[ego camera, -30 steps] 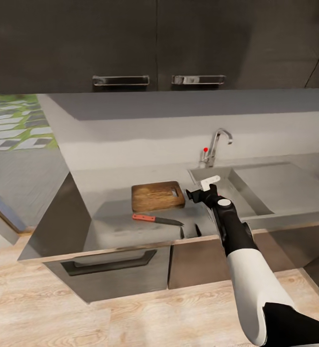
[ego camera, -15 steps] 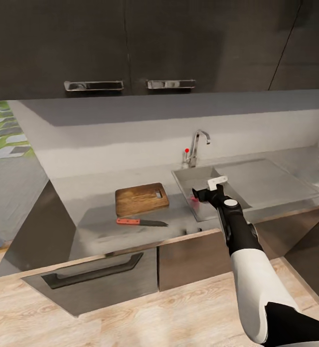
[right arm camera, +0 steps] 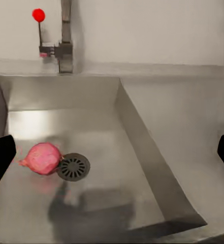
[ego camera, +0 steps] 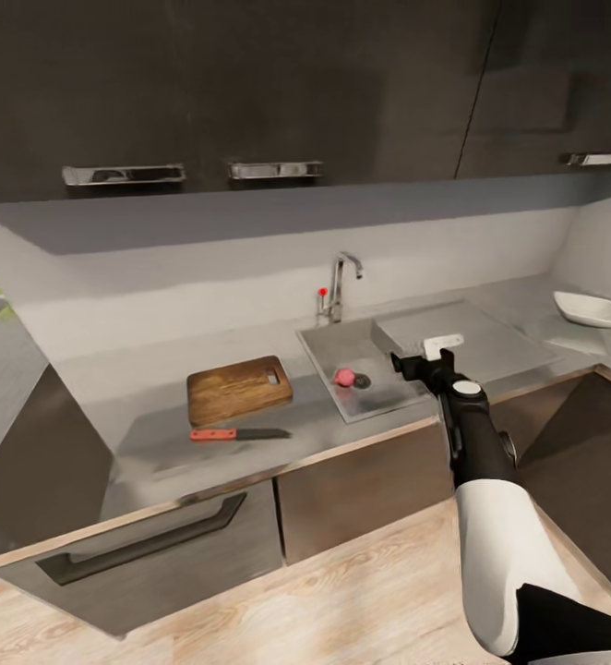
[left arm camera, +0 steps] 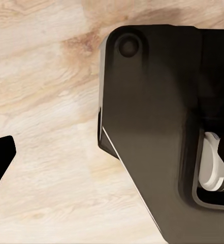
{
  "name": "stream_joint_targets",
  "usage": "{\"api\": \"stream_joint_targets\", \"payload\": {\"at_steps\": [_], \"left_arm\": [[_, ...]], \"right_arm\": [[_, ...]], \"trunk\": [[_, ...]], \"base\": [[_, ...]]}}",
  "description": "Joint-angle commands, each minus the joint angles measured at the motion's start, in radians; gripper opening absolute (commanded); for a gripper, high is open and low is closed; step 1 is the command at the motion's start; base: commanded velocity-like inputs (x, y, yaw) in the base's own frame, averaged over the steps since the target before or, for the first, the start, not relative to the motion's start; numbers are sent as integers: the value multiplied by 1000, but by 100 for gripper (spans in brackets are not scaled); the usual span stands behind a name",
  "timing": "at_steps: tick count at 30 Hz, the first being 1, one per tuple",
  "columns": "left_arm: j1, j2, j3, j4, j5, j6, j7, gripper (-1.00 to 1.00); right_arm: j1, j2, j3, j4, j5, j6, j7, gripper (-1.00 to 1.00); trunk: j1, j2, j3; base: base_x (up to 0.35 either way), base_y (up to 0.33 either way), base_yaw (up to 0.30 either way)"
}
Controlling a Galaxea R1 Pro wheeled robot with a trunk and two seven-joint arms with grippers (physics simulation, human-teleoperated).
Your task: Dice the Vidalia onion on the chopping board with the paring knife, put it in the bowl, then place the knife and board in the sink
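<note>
The pink-red Vidalia onion (ego camera: 344, 377) (right arm camera: 42, 158) lies on the floor of the sink (ego camera: 329, 348) (right arm camera: 142, 147), touching the round drain (right arm camera: 73, 166). My right gripper (ego camera: 407, 362) (right arm camera: 112, 155) hovers open above the basin's front right edge, apart from the onion, with nothing between its fingers. Left of the sink on the countertop (ego camera: 139, 434) rests the brown chopping board (ego camera: 239, 389). The paring knife (ego camera: 239, 433), red handle to the left, lies in front of the board. At the far right sits the white bowl (ego camera: 592, 309). My left gripper hangs far out over wooden floor.
A chrome tap (ego camera: 338, 286) (right arm camera: 65, 35) with a red dot stands behind the basin, and the flat drainboard (ego camera: 462, 332) lies to its right. Dark wall cabinets (ego camera: 250, 83) hang above. A dark robot body part (left arm camera: 157, 132) sits beside my left gripper.
The head view has swung right, so everything has shifted left in the picture. The onion and the bowl have come into sight. My right gripper has moved right across the sink.
</note>
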Motion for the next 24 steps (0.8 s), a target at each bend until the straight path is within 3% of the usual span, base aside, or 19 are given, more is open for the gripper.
{"api": "stream_joint_targets", "payload": {"at_steps": [1, 6, 24], "left_arm": [[0, 0, 0, -2, 2, -1, 0, 100], [0, 0, 0, -2, 2, -1, 0, 100], [0, -2, 1, 0, 2, -1, 0, 100]], "right_arm": [[0, 2, -20, -8, 10, 3, 10, 100], [3, 2, -46, -19, 11, 3, 10, 100], [3, 5, -49, -19, 12, 3, 10, 100]], "trunk": [[1, -2, -1], [1, -2, 5], [1, -2, 26]], "base": [[14, -97, -227], [93, -198, -228], [158, -252, -229]]}}
